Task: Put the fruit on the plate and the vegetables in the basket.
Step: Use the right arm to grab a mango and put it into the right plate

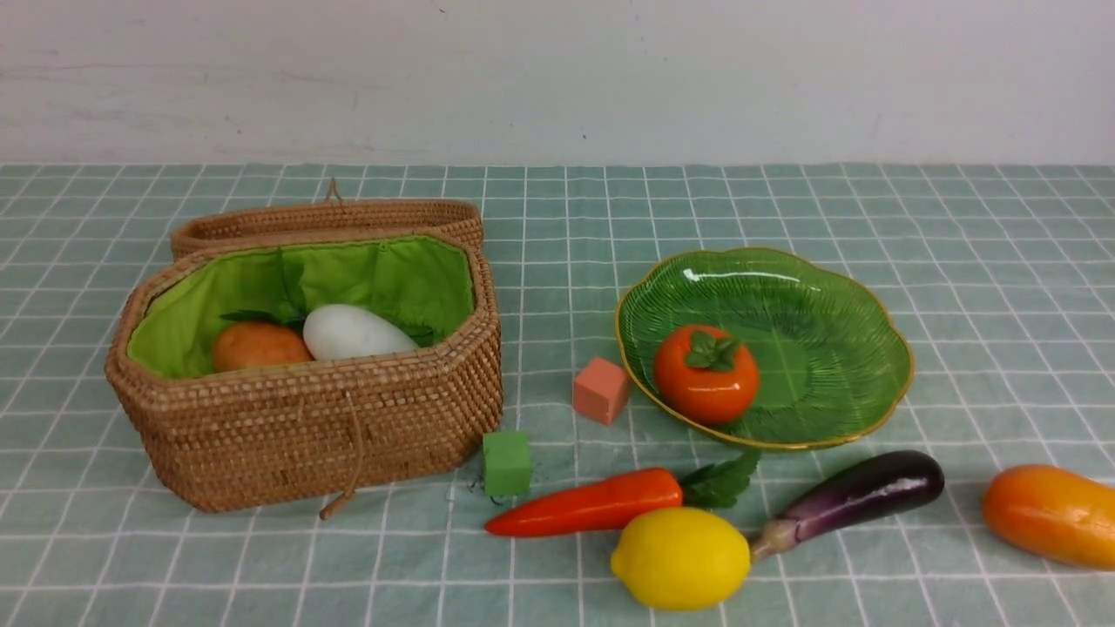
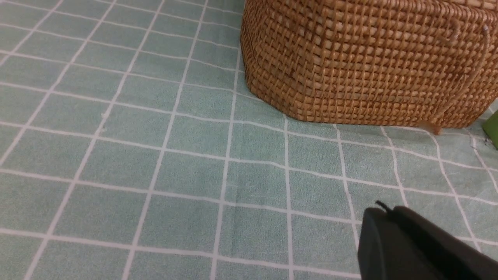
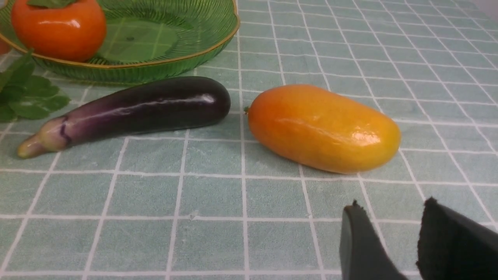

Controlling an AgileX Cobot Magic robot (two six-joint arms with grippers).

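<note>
green-lined basket [image 1: 305,435]: lid [image 1: 331,218] open, brown potato [image 1: 260,346], white radish [image 1: 357,332] inside | ribbed plate [image 1: 827,305]: glossy orange-red fruit [image 1: 706,374] | surface [image 1: 958,261]: carrot [image 1: 592,503], lemon [image 1: 681,557], eggplant [image 1: 858,492], mango [image 1: 1050,514] near plate | left tool [image 2: 385,210] pressed together | right tool [image 3: 393,204] spread, pinching nothing

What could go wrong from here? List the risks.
Carrot, lemon and eggplant lie crowded together: grabbing one may knock another. The glossy, rounded mango could slip or roll. The pink cube by the plate and green cube by the basket could be mistaken for food.
</note>
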